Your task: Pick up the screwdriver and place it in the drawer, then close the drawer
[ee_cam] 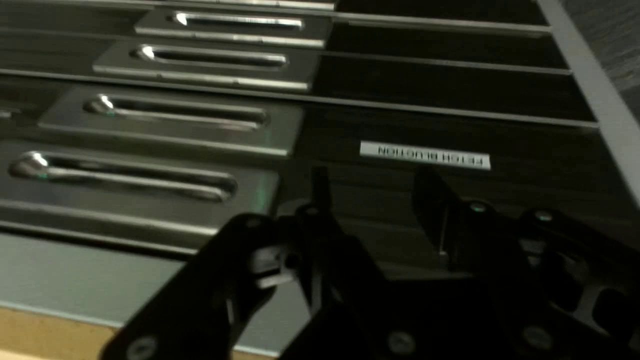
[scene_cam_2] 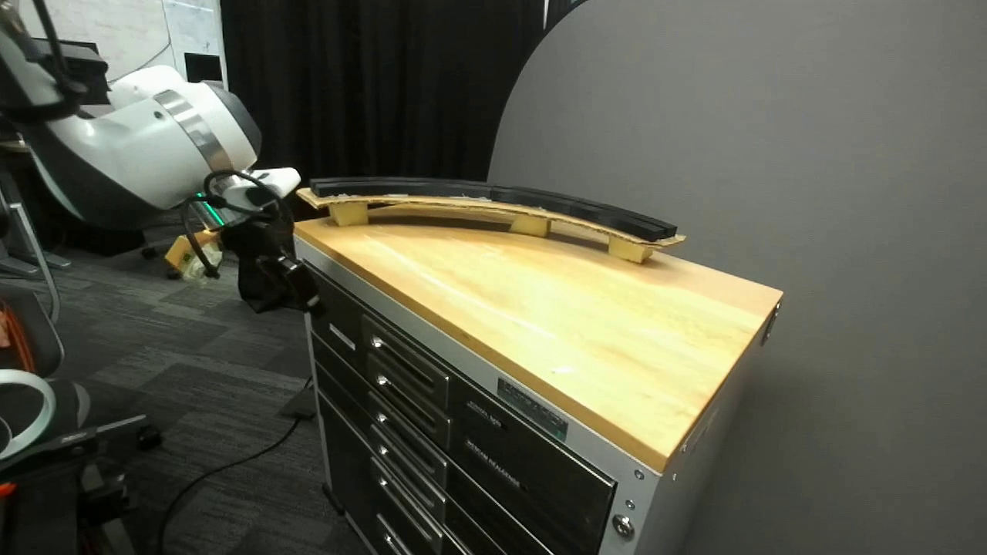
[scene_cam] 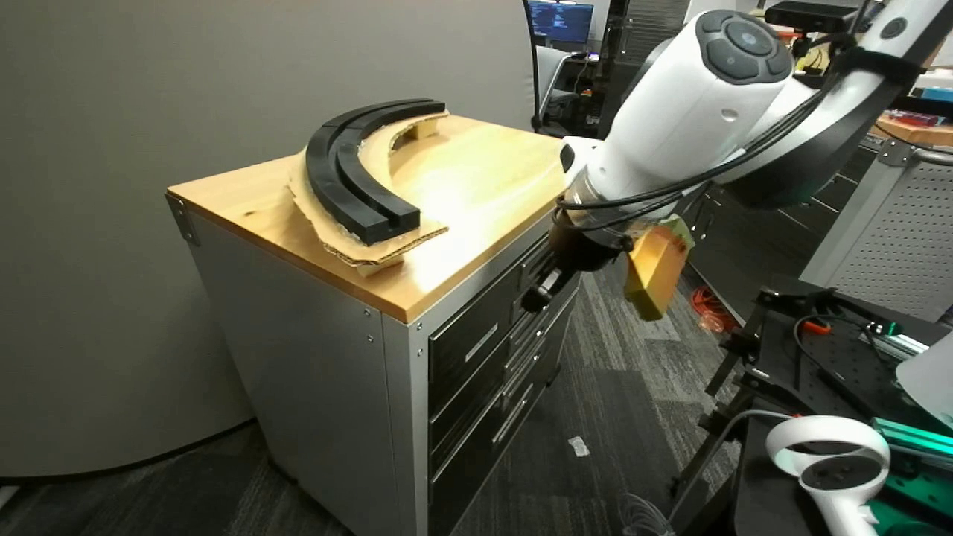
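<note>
The drawer is the topmost one of the wood-topped grey cabinet. Its dark front shows in both exterior views [scene_cam: 465, 331] [scene_cam_2: 532, 456] and it looks shut, flush with the cabinet. In the wrist view, its silver handle plate [ee_cam: 150, 215] lies left of my fingers. My gripper [ee_cam: 372, 190] is open and nothing shows between its fingers. It hangs before the upper drawer fronts, near one end of the cabinet, in both exterior views [scene_cam: 542, 296] [scene_cam_2: 301, 297]. I cannot tell whether the fingertips touch the front. The screwdriver is out of view or hidden.
A black curved piece [scene_cam: 350, 175] rests on cardboard [scene_cam: 327, 238] with blocks under it on the wooden top [scene_cam: 499, 160]. A yellow-orange block [scene_cam: 659, 268] is fixed by my wrist. A white label [ee_cam: 425, 155] marks a drawer front. A white controller [scene_cam: 837, 461] lies on a dark cart.
</note>
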Action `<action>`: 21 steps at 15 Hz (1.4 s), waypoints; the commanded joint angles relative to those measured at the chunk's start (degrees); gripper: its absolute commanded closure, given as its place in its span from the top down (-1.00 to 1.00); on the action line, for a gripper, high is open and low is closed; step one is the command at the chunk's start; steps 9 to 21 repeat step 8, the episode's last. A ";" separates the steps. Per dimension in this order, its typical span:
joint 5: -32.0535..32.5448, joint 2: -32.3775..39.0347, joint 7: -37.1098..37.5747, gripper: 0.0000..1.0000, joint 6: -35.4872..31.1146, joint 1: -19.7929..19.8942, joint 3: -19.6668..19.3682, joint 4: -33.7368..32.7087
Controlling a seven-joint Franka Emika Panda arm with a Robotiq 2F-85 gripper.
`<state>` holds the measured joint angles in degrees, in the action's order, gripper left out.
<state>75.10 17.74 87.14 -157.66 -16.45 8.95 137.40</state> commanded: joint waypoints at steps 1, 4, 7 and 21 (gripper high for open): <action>-14.81 -5.20 -15.63 0.57 -1.74 7.97 8.80 8.41; -29.44 -3.77 -28.92 0.98 2.29 17.40 21.91 10.02; -24.19 -2.66 -22.99 0.98 0.83 12.65 16.50 8.79; -24.13 -2.56 -22.99 1.00 0.82 12.47 16.04 8.73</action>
